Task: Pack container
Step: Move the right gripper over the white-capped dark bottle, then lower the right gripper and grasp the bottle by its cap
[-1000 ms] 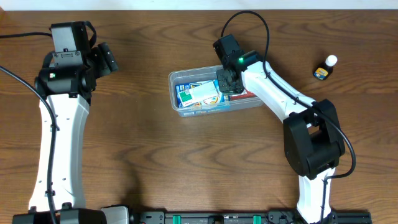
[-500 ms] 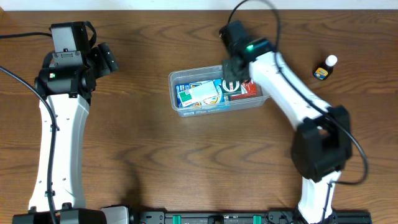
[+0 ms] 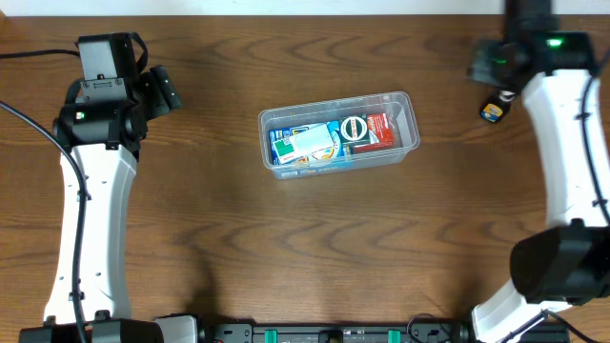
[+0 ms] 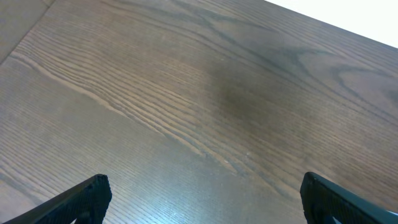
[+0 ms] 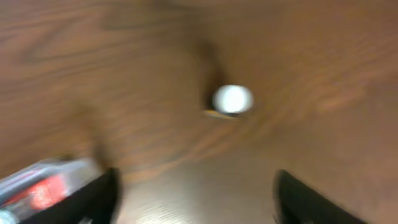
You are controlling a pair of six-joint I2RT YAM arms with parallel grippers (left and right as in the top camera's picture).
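Note:
The container [image 3: 412, 124] is a clear plastic tub in the middle of the table. It holds a blue and white box [image 3: 305, 145], a round black and white item [image 3: 355, 129] and a red box [image 3: 380, 130]. My right gripper [image 3: 484, 65] hovers at the far right, well clear of the tub, beside a small white-capped bottle [image 3: 492, 112]. In the blurred right wrist view its jaws stand wide apart and empty [image 5: 196, 186], the bottle [image 5: 232, 99] ahead and a corner of the container [image 5: 43, 186] at lower left. My left gripper [image 3: 164, 89] is open over bare wood [image 4: 202, 186].
The left arm [image 3: 91, 181] stretches along the table's left side and the right arm [image 3: 572, 143] along the right side. The table's far edge [image 3: 286, 13] runs just behind both grippers.
My right gripper has opened, risen out of the container and swung right and back to the small bottle. The left arm has not moved.

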